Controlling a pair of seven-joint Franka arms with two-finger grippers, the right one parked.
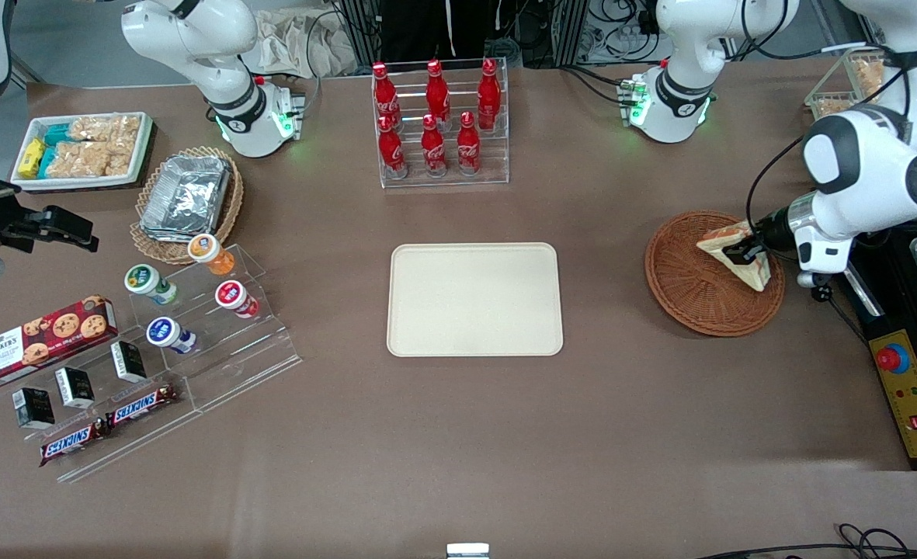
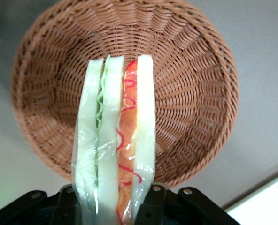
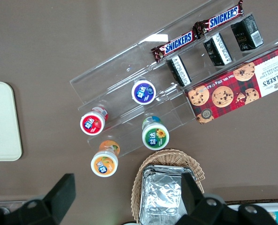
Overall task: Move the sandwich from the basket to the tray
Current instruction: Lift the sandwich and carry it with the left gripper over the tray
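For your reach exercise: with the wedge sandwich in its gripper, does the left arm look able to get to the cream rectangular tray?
Probably yes. The gripper, shut on the triangular white-bread sandwich, is over the reddish-brown wicker basket. Only bare table shows between the basket and the cream tray, whose surface is bare.

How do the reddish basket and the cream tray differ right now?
The basket is round, woven and reddish-brown; the tray is rectangular, smooth and cream. The basket lies toward the working arm's end of the table, the tray mid-table. Above the basket, the pincer is shut on the sandwich; the tray holds nothing. Both are shallow and sit flat on the table.
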